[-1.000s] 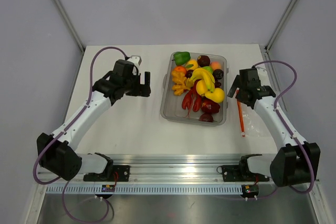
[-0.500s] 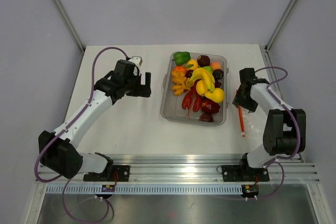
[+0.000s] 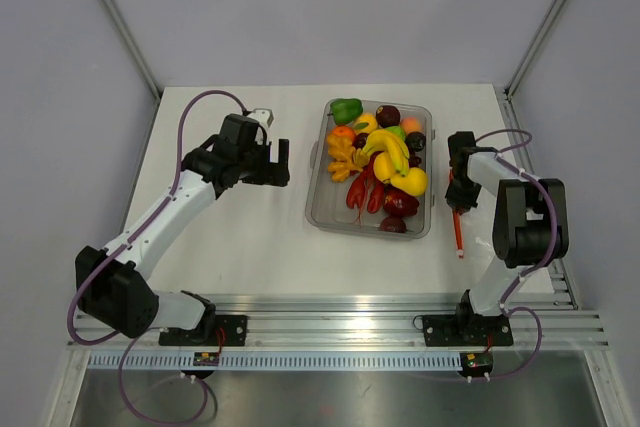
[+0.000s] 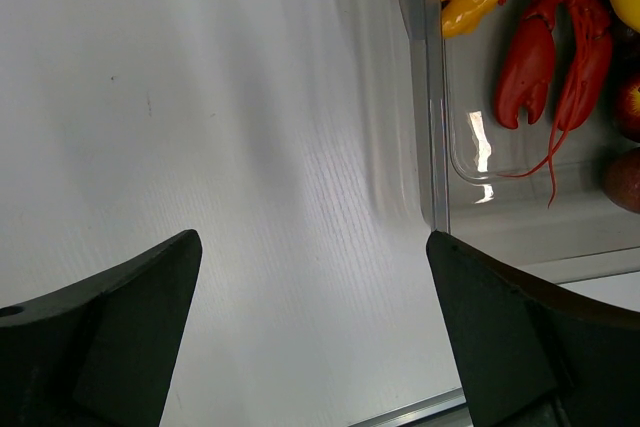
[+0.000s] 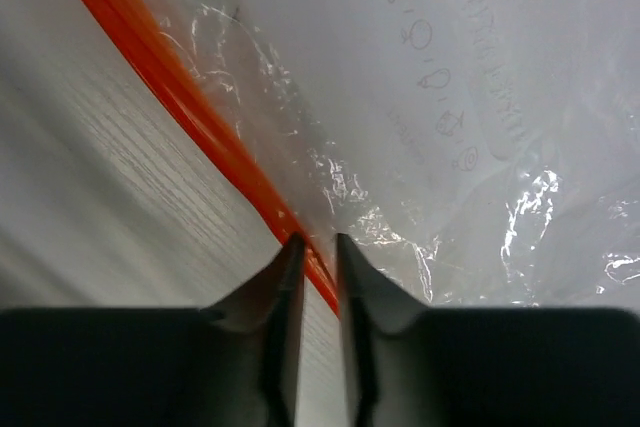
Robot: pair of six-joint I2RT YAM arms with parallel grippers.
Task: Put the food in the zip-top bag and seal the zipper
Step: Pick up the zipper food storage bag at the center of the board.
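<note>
The food [image 3: 385, 157], with bananas, a green pepper [image 3: 346, 109] and a red lobster [image 4: 548, 47], is piled in a rigid clear tray [image 3: 318, 209]. The clear zip-top bag [image 5: 470, 77] lies flat on the table right of the tray. Its orange-red zipper [image 3: 457, 219] runs along its left edge. My right gripper [image 5: 318, 247] is down at that edge, its jaws closed narrowly on the zipper [image 5: 170, 87]. My left gripper [image 3: 281, 161] hovers open left of the tray, nothing between its fingers [image 4: 150, 297].
The tray's corner [image 4: 432, 147] lies just ahead of the left gripper's right finger. White tabletop [image 3: 240, 237] stretches left of the tray. The walls of the enclosure rise on both sides and behind. A metal rail [image 3: 330, 307] runs along the near edge.
The right arm swung in toward the bag's zipper edge and dropped onto it, and its jaws went from wide open to closed on the strip. The left gripper stayed about where it was.
</note>
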